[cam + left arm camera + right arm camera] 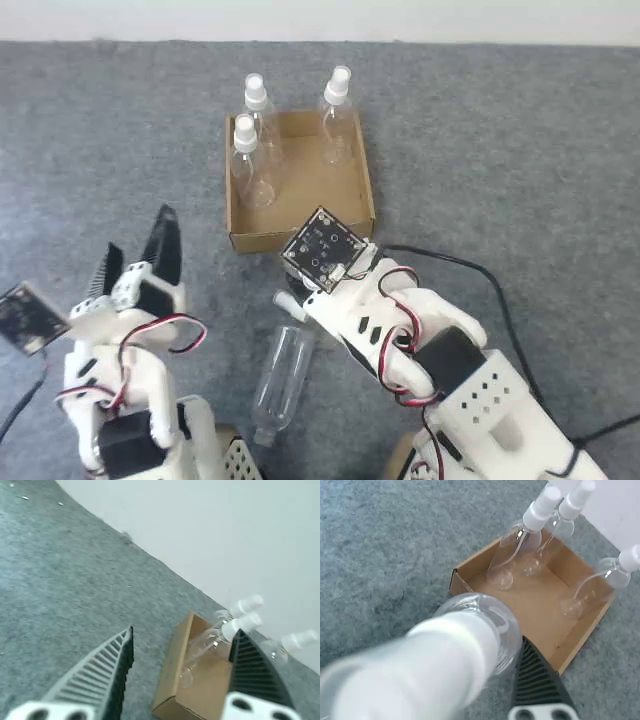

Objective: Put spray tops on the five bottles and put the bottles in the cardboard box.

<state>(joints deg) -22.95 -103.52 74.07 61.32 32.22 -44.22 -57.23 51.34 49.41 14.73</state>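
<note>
Right jaws clasp a capped bottle (490, 615) near the cardboard box (255, 240).

Your stock: two white plastic arms (470, 400), black ribbed fingers (163, 245), looped red-and-black servo cables (160, 325), black motor blocks (455, 360), square black wrist circuit boards (322, 250).

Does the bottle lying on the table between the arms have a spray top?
No, the lying bottle has a bare neck with no white spray top on it.
</note>
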